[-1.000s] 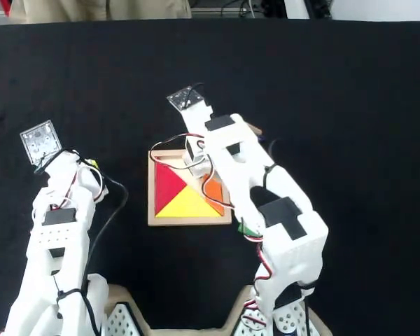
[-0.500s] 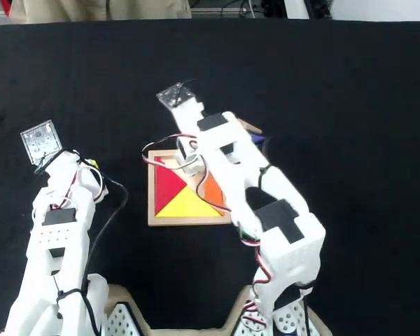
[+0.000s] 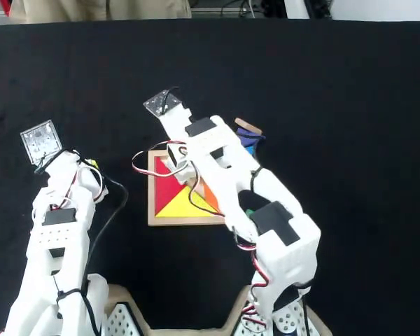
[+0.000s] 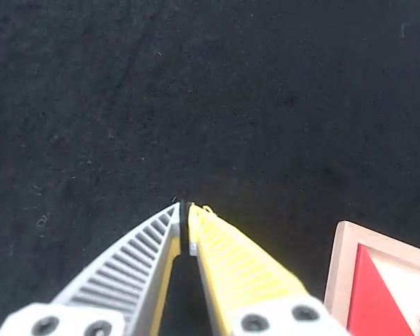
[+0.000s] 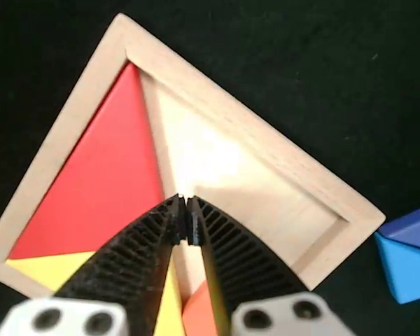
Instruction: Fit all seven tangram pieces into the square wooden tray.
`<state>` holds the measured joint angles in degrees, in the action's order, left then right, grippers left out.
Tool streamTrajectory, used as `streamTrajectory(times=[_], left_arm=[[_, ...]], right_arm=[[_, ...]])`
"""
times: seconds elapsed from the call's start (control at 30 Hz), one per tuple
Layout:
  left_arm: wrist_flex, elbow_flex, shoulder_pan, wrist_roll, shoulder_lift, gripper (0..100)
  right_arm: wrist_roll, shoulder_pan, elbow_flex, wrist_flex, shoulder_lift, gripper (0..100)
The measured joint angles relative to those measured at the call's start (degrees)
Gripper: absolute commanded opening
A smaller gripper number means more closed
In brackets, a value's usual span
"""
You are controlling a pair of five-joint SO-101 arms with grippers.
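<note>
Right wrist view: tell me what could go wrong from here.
1. The shut right end effector sits at the edge of the red triangle; lowering it might lever that piece out of the tray.
2. The blue pieces lie close beside a tray corner; reaching for them could shove the tray.

Pieces: red triangle (image 5: pixel 98 189), yellow triangle (image 3: pixel 176 207), orange piece (image 5: pixel 196 320), blue piece (image 5: pixel 406 269). Pale wooden tray (image 5: pixel 252 133). Black table (image 3: pixel 336 105).

Bright even overhead light, faint shadows, soft glare inside tray (image 5: pixel 211 165)
</note>
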<state>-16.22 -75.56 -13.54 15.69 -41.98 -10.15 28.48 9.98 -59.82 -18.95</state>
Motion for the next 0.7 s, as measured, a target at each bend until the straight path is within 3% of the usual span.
streamTrajectory(times=[0.53, 0.7], left_arm=[[0.0, 0.0, 0.0, 0.0, 0.0, 3], [0.2, 0.0, 0.0, 0.0, 0.0, 3]], right_arm=[[-0.8, 2.8, 0.1, 0.1, 0.1, 1.1], [-2.1, -2.7, 0.2, -2.1, 5.3, 1.1]])
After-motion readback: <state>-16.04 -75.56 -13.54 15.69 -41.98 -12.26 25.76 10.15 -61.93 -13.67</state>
